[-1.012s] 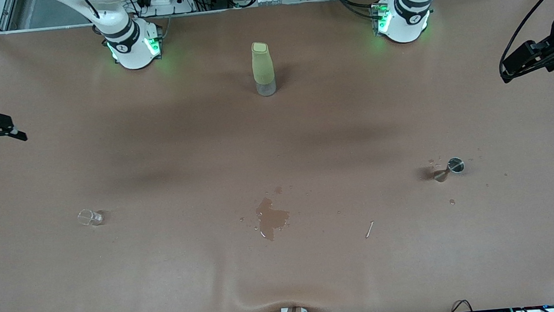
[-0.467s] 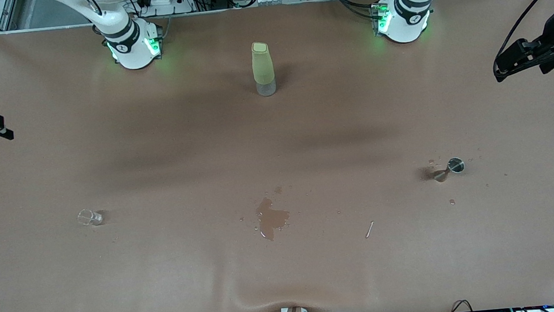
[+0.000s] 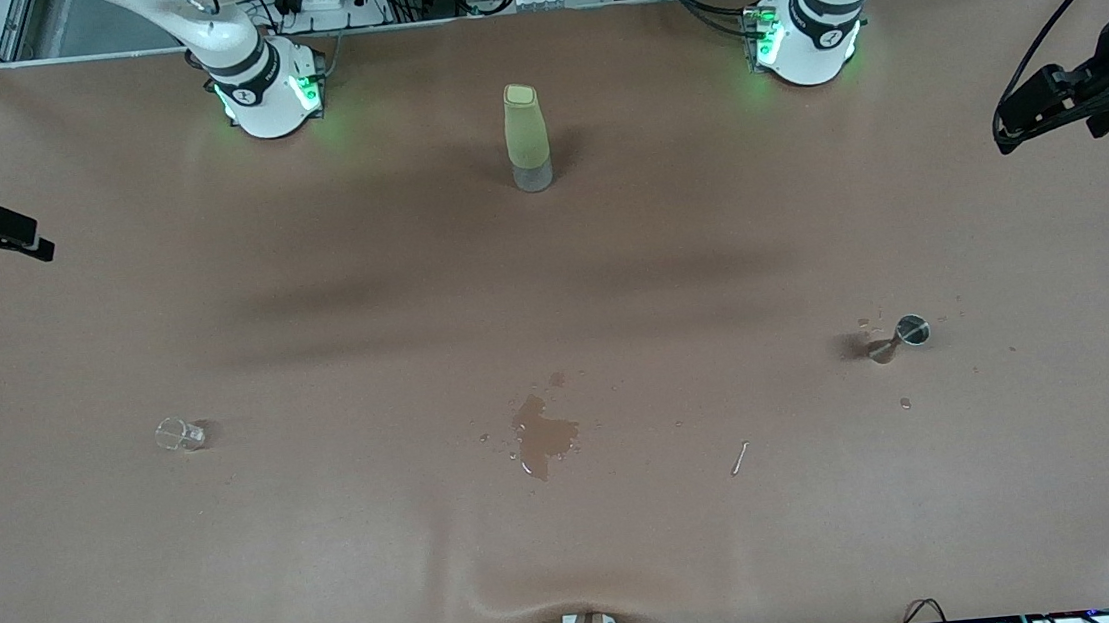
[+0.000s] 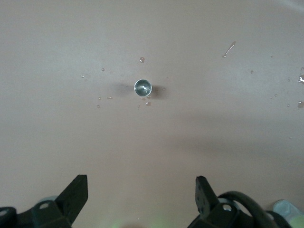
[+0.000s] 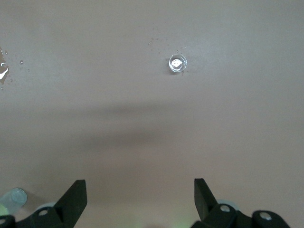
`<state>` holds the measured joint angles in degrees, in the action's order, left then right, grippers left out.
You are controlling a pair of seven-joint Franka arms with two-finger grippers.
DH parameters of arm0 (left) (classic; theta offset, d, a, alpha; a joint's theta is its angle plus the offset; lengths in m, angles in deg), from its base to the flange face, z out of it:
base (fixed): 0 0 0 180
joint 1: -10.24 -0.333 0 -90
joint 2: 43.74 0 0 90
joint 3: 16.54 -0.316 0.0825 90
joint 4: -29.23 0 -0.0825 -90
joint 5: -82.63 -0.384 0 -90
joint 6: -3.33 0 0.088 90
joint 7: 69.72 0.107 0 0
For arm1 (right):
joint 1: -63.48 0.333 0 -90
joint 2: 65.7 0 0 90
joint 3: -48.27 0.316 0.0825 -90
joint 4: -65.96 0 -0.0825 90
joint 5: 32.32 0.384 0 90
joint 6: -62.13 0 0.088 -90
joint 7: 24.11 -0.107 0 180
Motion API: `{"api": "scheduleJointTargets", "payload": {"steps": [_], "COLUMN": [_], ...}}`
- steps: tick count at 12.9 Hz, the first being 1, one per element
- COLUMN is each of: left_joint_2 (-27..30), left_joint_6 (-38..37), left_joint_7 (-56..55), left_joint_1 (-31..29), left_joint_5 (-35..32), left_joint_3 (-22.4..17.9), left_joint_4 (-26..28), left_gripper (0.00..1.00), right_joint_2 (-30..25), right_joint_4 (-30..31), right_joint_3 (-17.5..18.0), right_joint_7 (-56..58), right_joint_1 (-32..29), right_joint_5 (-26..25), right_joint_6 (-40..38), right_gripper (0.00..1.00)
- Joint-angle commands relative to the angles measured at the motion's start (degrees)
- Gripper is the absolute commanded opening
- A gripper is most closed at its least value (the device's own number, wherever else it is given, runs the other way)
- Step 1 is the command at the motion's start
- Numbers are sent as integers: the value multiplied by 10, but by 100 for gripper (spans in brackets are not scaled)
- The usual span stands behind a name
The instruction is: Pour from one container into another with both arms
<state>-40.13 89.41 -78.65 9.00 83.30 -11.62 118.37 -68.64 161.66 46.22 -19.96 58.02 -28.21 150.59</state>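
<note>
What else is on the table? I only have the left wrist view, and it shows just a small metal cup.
Observer: A clear glass stands toward the right arm's end of the table.
Operator: Anything to pour from?
Observer: A green bottle stands upright, farther from the front camera than your cup.
Operator: Where is the right end effector?
Observer: The right end effector hangs open and empty over the table's edge at its own end.
</note>
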Motion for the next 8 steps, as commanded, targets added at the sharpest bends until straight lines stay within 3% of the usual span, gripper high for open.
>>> {"api": "scheduleJointTargets", "payload": {"steps": [1, 8], "left_joint_2": [-4, -10], "left_joint_6": [-11, -11], "left_joint_7": [8, 6], "left_joint_1": [2, 0], "left_joint_5": [-7, -10], "left_joint_3": [-2, -2], "left_joint_4": [-9, -9], "left_gripper": [100, 100], "right_joint_2": [-18, -16], "right_joint_4": [12, -10], "right_joint_3": [-3, -6], "right_joint_7": [-23, -22], "right_joint_1": [13, 30], "right_joint_5": [-15, -35], "right_joint_6": [1, 19], "right_gripper": [100, 100]}}
